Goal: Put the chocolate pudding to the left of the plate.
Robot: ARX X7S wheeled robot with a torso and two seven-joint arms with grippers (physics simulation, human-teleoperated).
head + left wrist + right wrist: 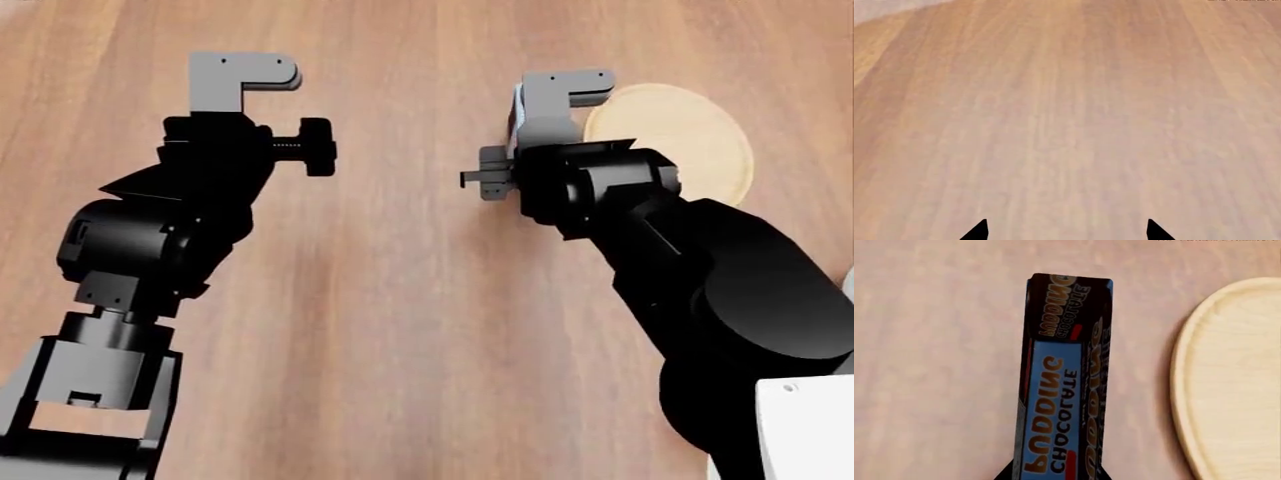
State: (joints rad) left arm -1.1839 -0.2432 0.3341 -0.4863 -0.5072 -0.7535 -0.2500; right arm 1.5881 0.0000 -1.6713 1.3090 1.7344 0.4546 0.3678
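My right gripper (pixel 1056 474) is shut on the chocolate pudding (pixel 1061 380), a narrow carton with a blue face and brown sides that sticks out from the jaws, low over the wooden table. The plate (pixel 1234 385), a light-tan wooden disc, lies right beside the carton with a narrow gap between them. In the head view the right gripper (pixel 561 95) hangs just left of the plate (pixel 687 140), and only a sliver of the pudding (pixel 515 118) shows. My left gripper (pixel 247 75) hovers over bare table far to the left, open and empty (pixel 1067 231).
The wooden tabletop (pixel 400 300) fills the view. A white object (pixel 845 275) peeks in at the head view's right edge, below the plate. My right forearm (pixel 694 270) reaches across the lower right.
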